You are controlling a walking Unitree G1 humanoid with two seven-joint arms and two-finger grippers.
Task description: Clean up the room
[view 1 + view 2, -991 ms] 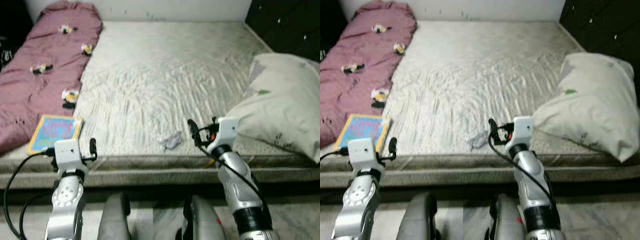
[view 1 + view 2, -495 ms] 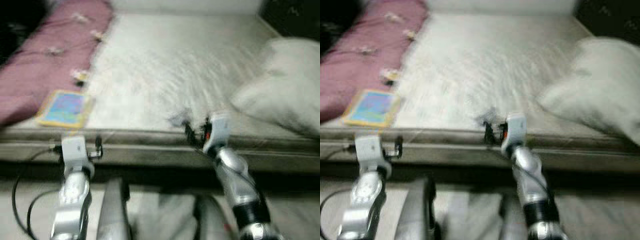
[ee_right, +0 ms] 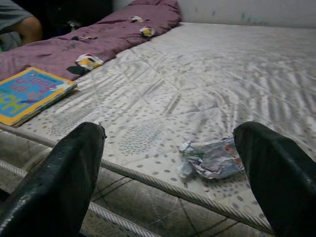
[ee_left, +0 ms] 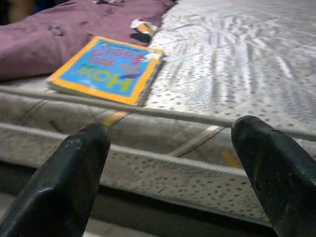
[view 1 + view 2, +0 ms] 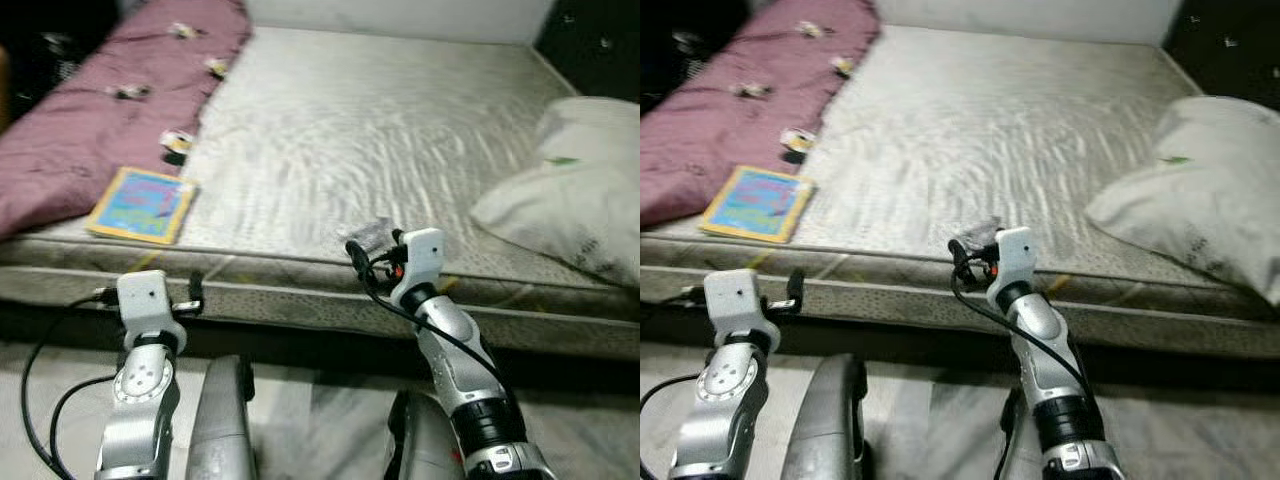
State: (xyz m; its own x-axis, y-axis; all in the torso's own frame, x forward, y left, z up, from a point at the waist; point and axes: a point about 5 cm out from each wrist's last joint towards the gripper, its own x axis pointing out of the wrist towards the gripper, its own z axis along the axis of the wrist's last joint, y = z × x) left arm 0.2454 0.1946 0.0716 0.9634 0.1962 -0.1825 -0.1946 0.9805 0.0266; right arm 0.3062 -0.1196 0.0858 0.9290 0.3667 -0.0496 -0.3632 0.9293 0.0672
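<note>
Wrapper (image 3: 211,159), crumpled, lies near the mattress (image 5: 380,130) edge, framed between the right gripper's (image 5: 357,249) wide-spread fingers; a second ago that gripper sat beside it, so a grab looks close; left gripper (image 5: 194,293), also wide, hangs below the edge; farther off lie the book (image 5: 141,204), blanket (image 5: 90,130) and pillow (image 5: 575,200).

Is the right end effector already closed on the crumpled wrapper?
No, the right end effector is open, and the crumpled wrapper lies free on the mattress.
</note>
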